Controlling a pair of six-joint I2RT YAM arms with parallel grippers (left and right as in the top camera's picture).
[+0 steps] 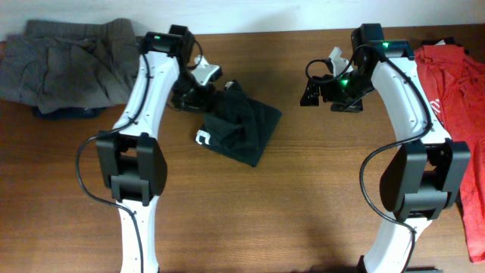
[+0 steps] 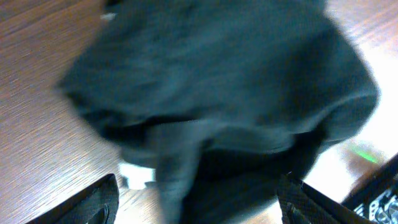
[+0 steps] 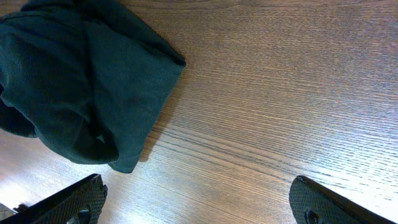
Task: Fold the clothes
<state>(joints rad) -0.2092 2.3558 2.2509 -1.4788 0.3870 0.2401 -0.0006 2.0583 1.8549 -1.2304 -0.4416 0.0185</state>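
A black T-shirt (image 1: 242,123) lies folded into a small bundle in the middle of the table, its white tag (image 1: 203,137) at the left corner. My left gripper (image 1: 204,95) is at the bundle's upper left edge. In the blurred left wrist view its fingers (image 2: 90,202) stand wide apart and open, with black cloth (image 2: 217,93) bulging between and beyond them, and the tag (image 2: 134,174) beside it. My right gripper (image 1: 314,92) hovers open to the right of the shirt over bare wood, with the shirt (image 3: 81,81) to its left. A grey garment (image 1: 68,64) lies at the back left, a red T-shirt (image 1: 462,91) at the right edge.
A dark blue piece of cloth (image 1: 68,112) peeks out under the grey garment. The wooden table (image 1: 303,197) shows bare between the arms and along the front. Both arm bases stand near the front edge.
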